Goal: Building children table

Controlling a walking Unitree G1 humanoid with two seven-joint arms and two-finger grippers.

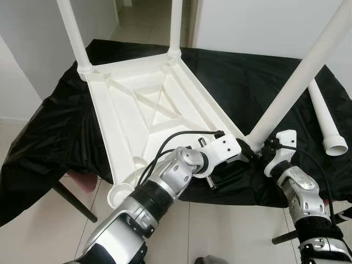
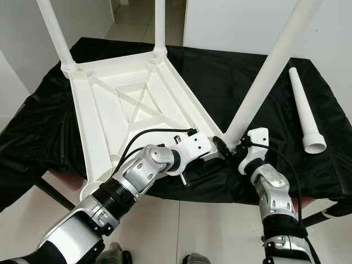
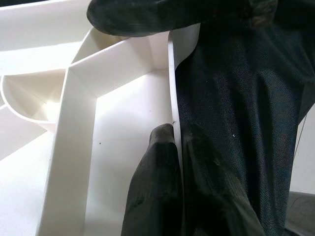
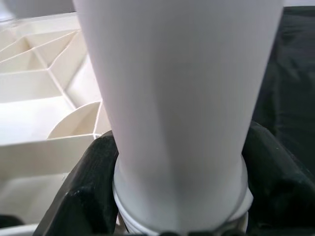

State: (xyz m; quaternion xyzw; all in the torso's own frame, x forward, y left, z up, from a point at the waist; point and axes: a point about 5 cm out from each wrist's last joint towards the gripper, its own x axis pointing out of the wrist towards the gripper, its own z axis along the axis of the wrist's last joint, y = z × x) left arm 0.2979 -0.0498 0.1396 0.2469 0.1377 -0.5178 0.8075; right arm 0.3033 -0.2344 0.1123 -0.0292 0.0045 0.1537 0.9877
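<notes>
Nearest, two silver arms converge on one corner of the inverted white plastic children's table (image 1: 137,110). The left gripper (image 3: 172,142), wrist bent inward, has its jaws clamped narrowly on the thin upright rim of that corner. The right gripper (image 4: 177,196), forearm raised, has its jaws closed around the base of a tilted leg (image 2: 264,71), a smooth tapered tube seated at the corner socket. Four legs are counted: this one, two upright legs (image 1: 71,33) at the far corners, and one loose leg (image 2: 305,115) lying on the glossy black cloth (image 1: 242,77) covering the tabletop. Ribbed diagonal bracing marks the underside.
</notes>
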